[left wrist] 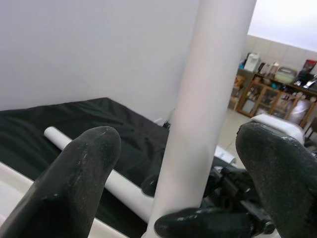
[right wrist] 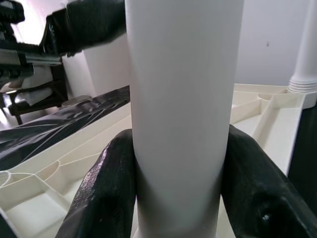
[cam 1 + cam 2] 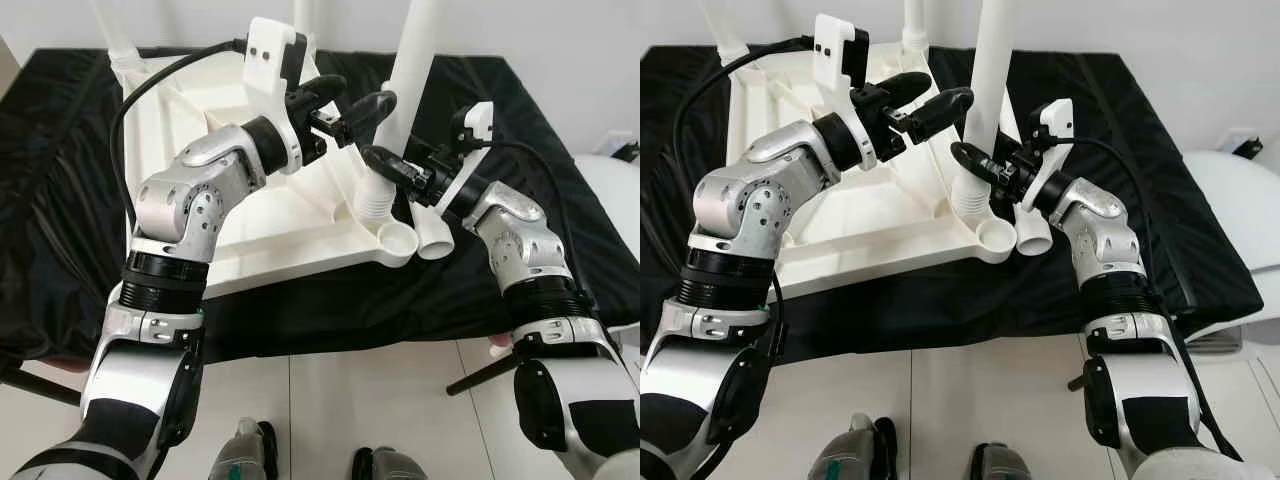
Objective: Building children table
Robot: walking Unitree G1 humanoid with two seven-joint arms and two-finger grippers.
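On the black-covered worktop: white children's tabletop [image 3: 280,215] lies upside down, ribbed underside up, on the black cloth [image 3: 60,180].
Leg being fitted: white table leg [image 3: 412,75] stands upright at the tabletop's near right corner, its ridged lower end [image 3: 375,203] at a corner socket; its top is cut off by the frame.
Right hand [image 3: 975,165]: arm bent at the elbow, reaching in from the right; fingers [image 2: 106,183] closed on the leg low down, one pad pressed to each side, as the right wrist view shows.
Left hand [image 3: 345,103]: forearm raised over the tabletop, wrist pointing right; fingers [image 1: 81,183] spread wide on either side of the leg higher up, holding nothing.
Other parts: empty round socket [image 3: 398,240] just beside the leg's base; a loose white tube [image 3: 437,238] next to it, partly hidden behind the right hand.
Cut off: further legs [image 3: 303,22] at the far edge, only their lower parts in frame.
Hard to make out: whether the ridged end is fully seated.
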